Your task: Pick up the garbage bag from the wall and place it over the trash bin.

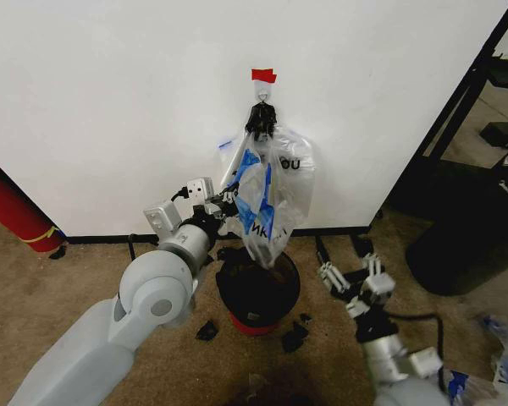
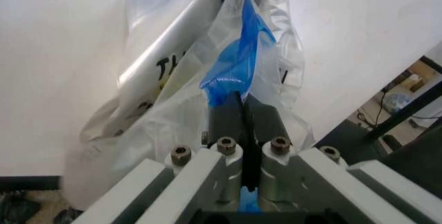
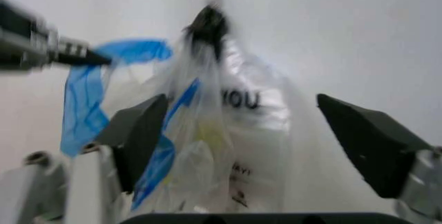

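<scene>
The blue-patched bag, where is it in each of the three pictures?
Head view: the garbage bag hangs mid-picture on the wall, over the trash bin, pinched by the left claw.
Left wrist view: the bag is centre, above the claw.
Right wrist view: its blue patches are left of centre.
Shared landmark: the "THANK YOU" bag.

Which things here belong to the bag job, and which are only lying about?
Job: garbage bag, left gripper shut on it, trash bin, wall, open right gripper.

Lying about: "THANK YOU" bag, black scraps, red cylinder.
</scene>
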### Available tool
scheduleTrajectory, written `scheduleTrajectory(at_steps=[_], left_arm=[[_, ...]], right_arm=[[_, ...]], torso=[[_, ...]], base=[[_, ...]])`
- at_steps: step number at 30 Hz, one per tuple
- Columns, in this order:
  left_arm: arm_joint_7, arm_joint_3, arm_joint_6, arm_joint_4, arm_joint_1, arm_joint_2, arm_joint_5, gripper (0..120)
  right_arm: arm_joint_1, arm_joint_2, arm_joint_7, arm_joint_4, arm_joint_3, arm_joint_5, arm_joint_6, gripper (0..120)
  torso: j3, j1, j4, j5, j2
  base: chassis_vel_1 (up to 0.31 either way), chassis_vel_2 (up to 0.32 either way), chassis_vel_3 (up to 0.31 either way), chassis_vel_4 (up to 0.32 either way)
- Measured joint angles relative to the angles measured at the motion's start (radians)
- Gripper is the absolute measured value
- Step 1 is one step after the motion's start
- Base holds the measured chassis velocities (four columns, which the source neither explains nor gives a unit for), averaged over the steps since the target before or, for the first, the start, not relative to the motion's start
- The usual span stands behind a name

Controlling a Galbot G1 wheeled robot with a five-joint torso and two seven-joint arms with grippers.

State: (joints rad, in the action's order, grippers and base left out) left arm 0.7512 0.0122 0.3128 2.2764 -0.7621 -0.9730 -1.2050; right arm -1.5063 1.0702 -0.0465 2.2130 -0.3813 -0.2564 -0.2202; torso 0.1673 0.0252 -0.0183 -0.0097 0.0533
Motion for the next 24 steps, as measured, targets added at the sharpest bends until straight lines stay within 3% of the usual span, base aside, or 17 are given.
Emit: scheduleTrajectory(at_steps=[4, 11, 16, 24], left_arm=[[0.000, -0.001, 0.000, 0.001, -0.002, -0.004, 0.002, 0], [-0.001, 0.023, 0.000, -0.021, 0.032, -0.022, 0.001, 0], [-0.001, 0.022, 0.000, -0.023, 0.034, -0.023, 0.000, 0], [-0.001, 0.016, 0.000, -0.019, 0.035, -0.015, -0.007, 0]], right_arm=[[0.203, -0.138, 0.029, -0.083, 0.091, -0.081, 0.083, 98], [0.491, -0.209, 0.047, -0.220, 0.271, -0.090, 0.142, 100], [0.595, -0.179, 0.043, -0.288, 0.383, -0.098, 0.162, 94], [0.711, -0.045, 0.020, -0.474, 0.504, 0.017, 0.139, 81]], torso=[[0.000, 0.000, 0.0006, 0.0000, 0.000], [0.000, 0.000, 0.0000, -0.0001, 0.000], [0.000, 0.000, 0.0004, -0.0002, 0.000], [0.000, 0.000, 0.0003, -0.0003, 0.000]], base=[[0.000, 0.000, 0.000, 0.000], [0.000, 0.000, 0.000, 0.000], [0.000, 0.000, 0.000, 0.000], [0.000, 0.000, 0.000, 0.000]])
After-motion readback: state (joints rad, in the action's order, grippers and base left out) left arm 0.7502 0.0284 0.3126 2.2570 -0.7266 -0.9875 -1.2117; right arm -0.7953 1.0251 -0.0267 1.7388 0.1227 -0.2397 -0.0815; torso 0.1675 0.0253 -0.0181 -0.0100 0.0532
